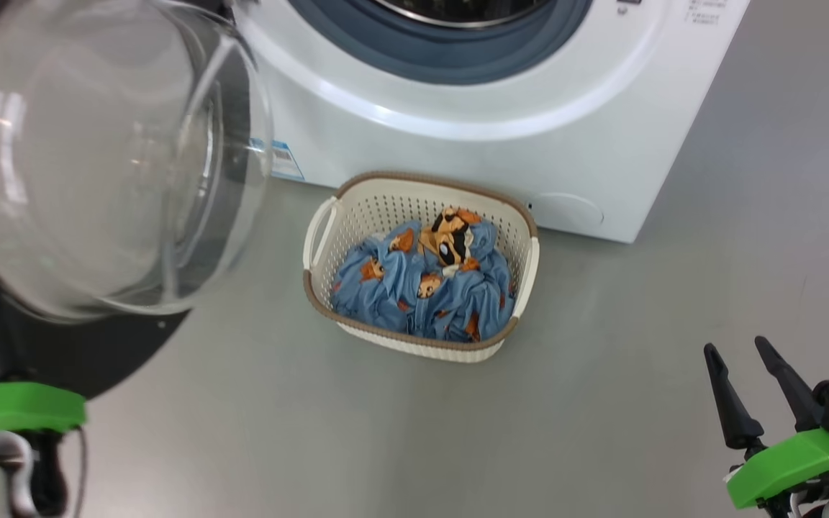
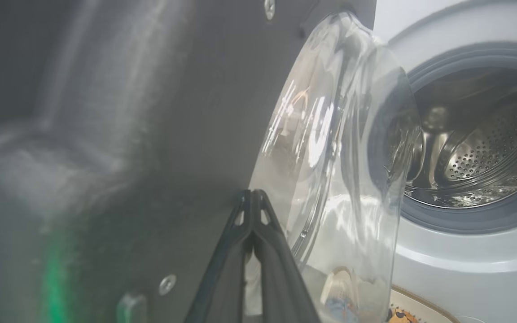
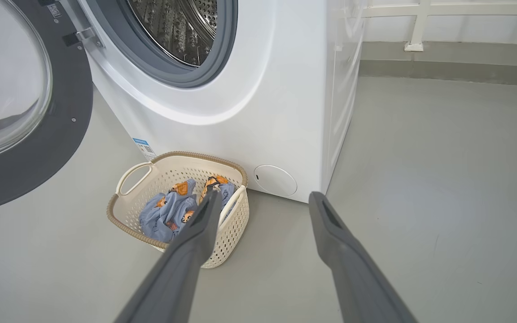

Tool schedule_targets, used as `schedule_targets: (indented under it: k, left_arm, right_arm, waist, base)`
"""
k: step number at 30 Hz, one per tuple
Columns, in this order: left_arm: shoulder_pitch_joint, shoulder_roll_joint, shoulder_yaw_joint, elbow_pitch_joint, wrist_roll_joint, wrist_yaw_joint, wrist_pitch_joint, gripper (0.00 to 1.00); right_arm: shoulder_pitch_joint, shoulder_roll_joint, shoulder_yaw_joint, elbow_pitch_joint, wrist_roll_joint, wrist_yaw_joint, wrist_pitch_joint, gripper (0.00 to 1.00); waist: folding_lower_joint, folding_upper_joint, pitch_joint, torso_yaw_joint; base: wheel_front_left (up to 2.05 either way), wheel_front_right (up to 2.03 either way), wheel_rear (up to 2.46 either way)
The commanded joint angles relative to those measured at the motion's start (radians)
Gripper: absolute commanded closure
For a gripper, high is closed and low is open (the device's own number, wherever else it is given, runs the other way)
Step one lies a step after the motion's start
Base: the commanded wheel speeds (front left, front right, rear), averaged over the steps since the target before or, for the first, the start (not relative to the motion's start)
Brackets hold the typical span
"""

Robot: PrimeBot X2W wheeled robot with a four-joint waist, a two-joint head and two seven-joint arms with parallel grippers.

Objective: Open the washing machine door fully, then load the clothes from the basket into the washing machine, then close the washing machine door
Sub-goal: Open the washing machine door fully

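The washing machine door stands swung open to the left, its clear glass bowl large in the head view. The washing machine shows its grey gasket and steel drum. On the floor before it sits the cream basket, with the blue printed clothes bundled inside. My left gripper is shut, empty, tips at the door's black inner rim beside the glass. My right gripper hovers open, low and to the right of the basket, apart from it.
Bare grey floor spreads to the right of the washing machine. A round flap and a blue label mark its lower front. A wall base and white railing run behind. My left arm's green bracket sits under the door.
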Motion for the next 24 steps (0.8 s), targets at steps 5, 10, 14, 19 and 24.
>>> schedule_targets:
  k: [5,10,14,19,24]
  left_arm:
    - [-0.08,0.087,0.137,0.03,0.026,0.022,-0.006,1.0]
    - [-0.108,0.123,0.212,0.07,0.042,0.013,-0.006,1.0]
    - [-0.132,0.148,0.247,0.104,0.055,0.003,-0.006,1.0]
    - [-0.191,0.198,0.286,0.186,0.084,-0.013,-0.006,1.0]
    - [-0.251,0.252,0.32,0.279,0.114,-0.018,-0.006,1.0]
  right_arm:
    - [-0.04,-0.023,0.026,-0.024,-0.014,0.002,-0.012,0.0]
    - [-0.054,-0.026,0.028,-0.023,-0.014,0.002,-0.012,0.0]
    - [-0.058,-0.029,0.029,-0.022,-0.013,0.002,-0.012,0.0]
    - [-0.068,-0.036,0.031,-0.024,-0.013,0.002,-0.012,0.0]
    - [-0.084,-0.041,0.042,-0.022,-0.012,0.002,-0.012,0.0]
  waist:
    - [0.0,-0.0001,0.056,-0.012]
    - [0.0,-0.0001,0.078,-0.018]
    - [0.0,-0.0001,0.088,-0.019]
    - [0.0,-0.0001,0.108,-0.021]
    - [0.0,-0.0001,0.125,-0.033]
  base:
    - [0.0,0.0,0.0]
    - [0.0,0.0,0.0]
    - [0.0,0.0,0.0]
    - [0.0,0.0,0.0]
    - [0.0,0.0,0.0]
